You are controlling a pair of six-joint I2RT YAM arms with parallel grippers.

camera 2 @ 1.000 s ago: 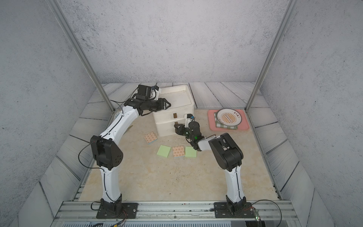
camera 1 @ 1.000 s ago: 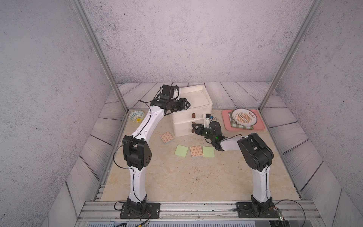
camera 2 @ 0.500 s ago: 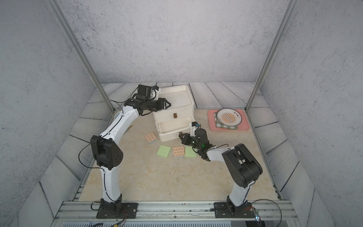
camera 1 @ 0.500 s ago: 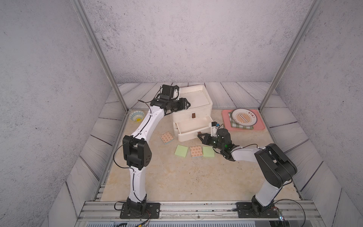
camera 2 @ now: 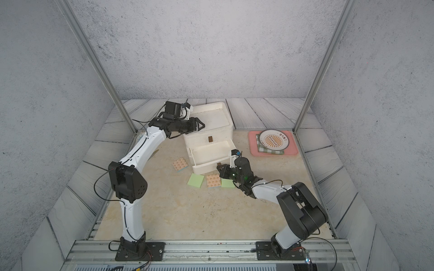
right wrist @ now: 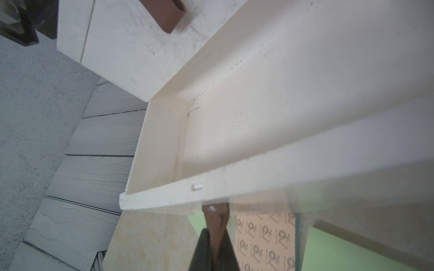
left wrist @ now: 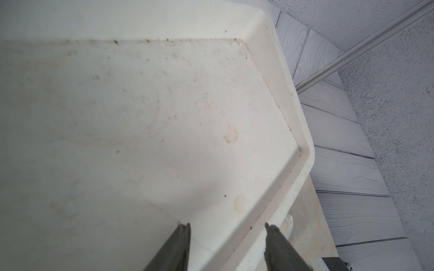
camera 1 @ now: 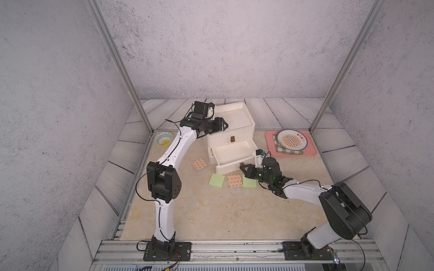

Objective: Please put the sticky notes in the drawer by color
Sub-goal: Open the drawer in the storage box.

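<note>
1. Change noted: a lower drawer (camera 1: 227, 168) of the white boxy plastic three-drawer chest (camera 1: 218, 139) was shut one second ago. It now stands drawn out toward 6 o'clock, further than half a second ago.
2. The right gripper (camera 1: 242, 167) is clenched on that drawer's small brown tab handle (right wrist: 215, 214). The right wrist view shows the tab pinched between its fingers.
3. The left gripper (left wrist: 226, 226) sits at the 8 o'clock corner of the chest top, its position unchanged. Its jaws are parted astride the rim, and contact with the rim cannot be confirmed.
4. The drawer interior is bare in both top views and in the right wrist view.
5. Four sticky notes are visible, all on the beige tabletop (camera 1: 211, 211) and all unmoved.
   - A row of three lies just beside the drawer front at its 6 o'clock: a light green square pad (camera 1: 216, 180), an orange-patterned pad with pale blue edge (camera 1: 234, 181), and a second light green pad (camera 1: 249, 182).
   - A second orange-patterned pad (camera 1: 199, 164) lies at 8 o'clock of the drawer.
   - No pink pad is seen.
6. Assessment: one compartment is ready, but no pad has been sorted yet. The right gripper likely needs to let go of the tab before any pick. Other colours will need other drawers.
</note>
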